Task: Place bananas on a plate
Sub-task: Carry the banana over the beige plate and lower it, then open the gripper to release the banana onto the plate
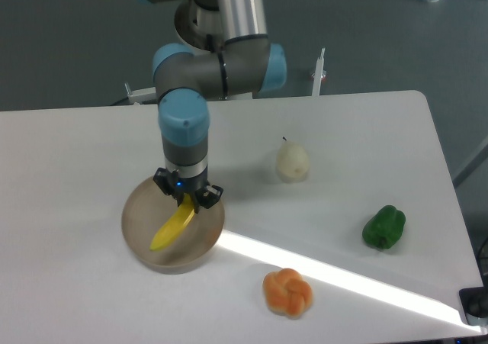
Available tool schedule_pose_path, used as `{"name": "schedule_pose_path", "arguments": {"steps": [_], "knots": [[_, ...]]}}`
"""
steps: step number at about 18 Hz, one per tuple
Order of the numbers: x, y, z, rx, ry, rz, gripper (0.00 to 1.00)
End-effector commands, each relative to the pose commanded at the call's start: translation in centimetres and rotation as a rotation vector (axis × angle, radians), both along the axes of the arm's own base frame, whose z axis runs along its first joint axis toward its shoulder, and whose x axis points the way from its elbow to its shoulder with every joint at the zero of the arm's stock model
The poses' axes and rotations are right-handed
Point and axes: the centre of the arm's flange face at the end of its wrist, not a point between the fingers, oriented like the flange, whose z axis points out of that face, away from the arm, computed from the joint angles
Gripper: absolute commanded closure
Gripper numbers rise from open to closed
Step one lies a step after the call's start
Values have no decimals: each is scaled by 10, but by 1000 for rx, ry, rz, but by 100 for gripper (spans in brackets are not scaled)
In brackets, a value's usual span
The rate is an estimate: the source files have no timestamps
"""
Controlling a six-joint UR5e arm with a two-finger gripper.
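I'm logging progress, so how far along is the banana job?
Pick-up and carry look done: the end effector grips the banana by its upper end, hanging it over the plate. Whether its lower tip touches the dish is unclear. Left: lower, release, retract. The other fruits sit untouched.

The plate [145, 207] looks matte, kinda dull taupe. The banana [172, 227] has a smooth skin, probably plastic though it's hard to tell. White table [76, 153] is smooth with a glossy streak of glare.

No text, label or number can be read anywhere.
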Motion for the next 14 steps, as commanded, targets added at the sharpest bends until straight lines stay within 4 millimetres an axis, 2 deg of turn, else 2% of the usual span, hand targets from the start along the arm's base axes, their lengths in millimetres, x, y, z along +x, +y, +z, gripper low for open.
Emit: {"name": "schedule_pose_path", "arguments": {"steps": [7,14], "knots": [[-1,4,-19,-23,-8,-8,67],[0,10,-24,-27,-8,-8,67]]}}
